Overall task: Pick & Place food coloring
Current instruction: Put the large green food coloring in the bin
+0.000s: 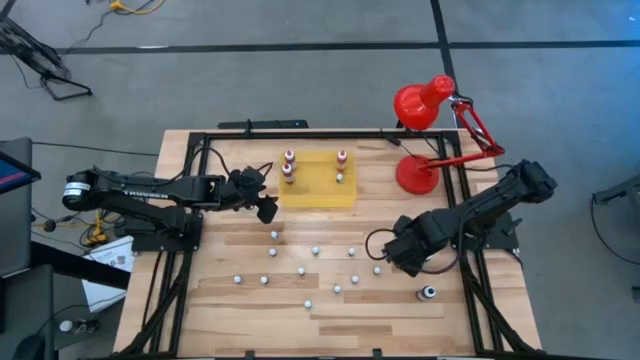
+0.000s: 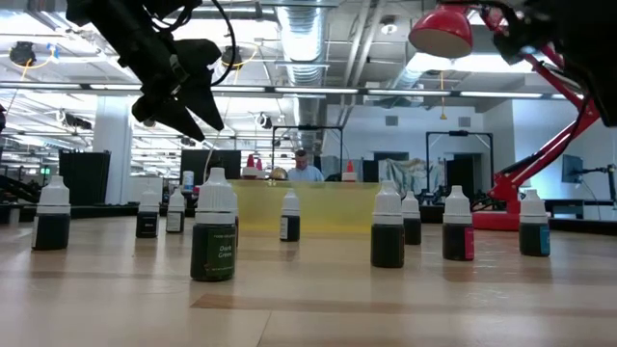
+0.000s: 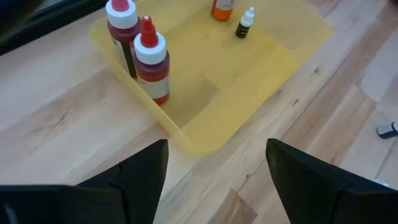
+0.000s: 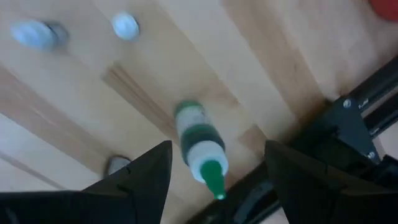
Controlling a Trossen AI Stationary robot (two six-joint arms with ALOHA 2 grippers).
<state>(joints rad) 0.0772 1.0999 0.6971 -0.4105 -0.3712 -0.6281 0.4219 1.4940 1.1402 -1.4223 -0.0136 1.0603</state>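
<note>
On the wooden worktop (image 1: 250, 300), the yellow tray (image 1: 318, 180) lies toward the far edge, carrying 3 bigger bottles with red colour (image 3: 152, 62) and 1 tiny dropper bottle (image 3: 245, 23). The other tiny food coloring bottles (image 1: 316, 251) stand scattered on the bare wood nearer the front, apart from one another. The left gripper (image 1: 268, 208) hovers just beside the tray's near left corner, its jaws spread and holding nothing; the left wrist view shows the tray's corner between its dark fingers (image 3: 134, 180). The right gripper (image 1: 392, 258) hangs low at the right side of the scattered bottles, jaws spread and empty. In the right wrist view a green-capped bottle (image 4: 200, 144) stands upright on the wood between that gripper's fingers (image 4: 140, 180), untouched. A red desk lamp (image 1: 425, 105) stands at the far right corner.
</note>
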